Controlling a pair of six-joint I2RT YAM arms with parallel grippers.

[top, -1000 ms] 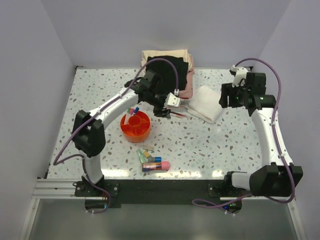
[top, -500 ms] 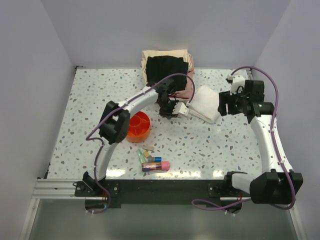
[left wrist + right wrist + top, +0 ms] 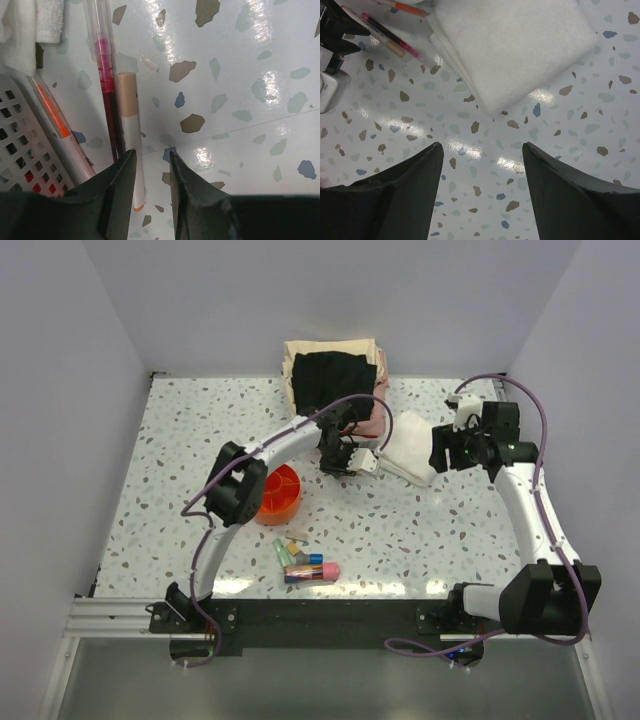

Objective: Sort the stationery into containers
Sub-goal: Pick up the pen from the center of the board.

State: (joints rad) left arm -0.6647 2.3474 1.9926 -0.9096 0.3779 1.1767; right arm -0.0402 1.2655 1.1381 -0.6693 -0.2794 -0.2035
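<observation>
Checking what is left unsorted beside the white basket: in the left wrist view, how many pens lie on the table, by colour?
Orange-inked clear pen: 1
Red-inked clear pen: 1
Beige-capped white pen: 1
Total: 3

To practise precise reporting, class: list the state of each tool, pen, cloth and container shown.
Beige-capped pen: capped, lying flat.
Left tool: slightly open, over that pen.
Right tool: open wide, empty.
White cloth: folded, flat.
Orange tray: upright, partly hidden.
Front pile of stationery: loose, unsorted.
</observation>
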